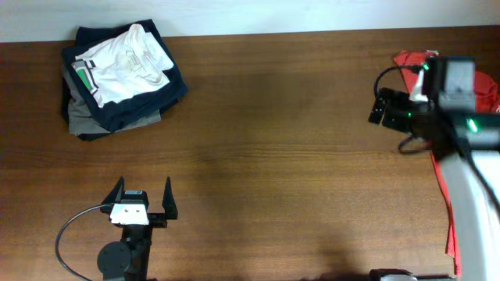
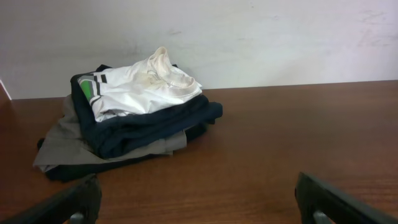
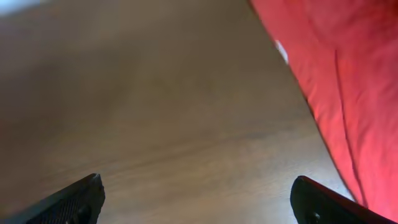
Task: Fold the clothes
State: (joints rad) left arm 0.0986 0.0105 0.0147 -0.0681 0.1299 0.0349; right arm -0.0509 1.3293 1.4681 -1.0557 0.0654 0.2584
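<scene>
The clothes, a white T-shirt [image 1: 125, 61], lie folded on top of a stack at the table's far left corner. A green-and-white label [image 2: 89, 89] shows at one end of the T-shirt [image 2: 143, 90]. My left gripper [image 1: 144, 187] stands open near the front edge, well short of the stack, and in the left wrist view the gripper [image 2: 198, 186] has only bare wood between its fingers. My right gripper [image 1: 377, 107] is open at the far right, over wood just left of the red shirt. In its wrist view, the gripper [image 3: 198, 183] holds nothing.
Under the white T-shirt lie a folded navy garment [image 1: 168, 90] and a grey one [image 1: 86, 117]. A red-orange shirt [image 1: 449, 211] lies spread along the table's right edge [image 3: 336, 74], partly under the right arm. A white wall [image 2: 249, 37] rises behind the stack.
</scene>
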